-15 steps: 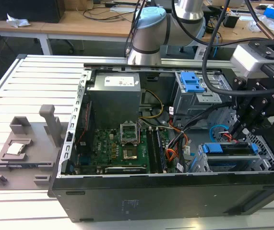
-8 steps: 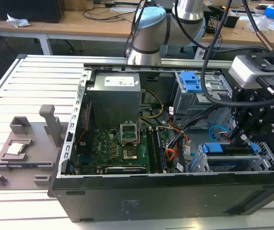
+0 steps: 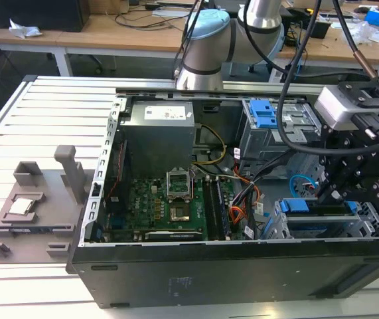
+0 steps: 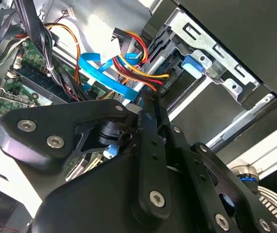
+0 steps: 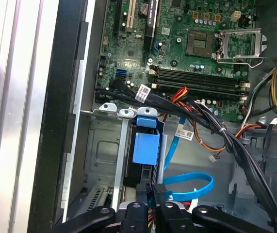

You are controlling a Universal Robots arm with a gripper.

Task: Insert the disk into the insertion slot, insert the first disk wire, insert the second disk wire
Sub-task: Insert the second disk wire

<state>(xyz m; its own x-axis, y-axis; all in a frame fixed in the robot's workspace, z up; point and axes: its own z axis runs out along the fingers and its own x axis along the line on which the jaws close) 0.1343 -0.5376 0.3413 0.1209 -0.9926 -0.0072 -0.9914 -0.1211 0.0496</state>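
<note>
- The disk (image 5: pixel 145 145) in its blue frame sat inside the insertion slot (image 5: pixel 104 145).
- My tool (image 5: pixel 150 191) was closed at the disk's rear edge, beside the looping second disk wire (image 5: pixel 196 182).

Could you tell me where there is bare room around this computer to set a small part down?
The slatted metal table is bare on the exterior view's left, between its far edge and the grey fixture. Another free strip lies in front of the case. It is crowded at the claw, where the disk sits in the insertion slot beside the second disk wire.
</note>
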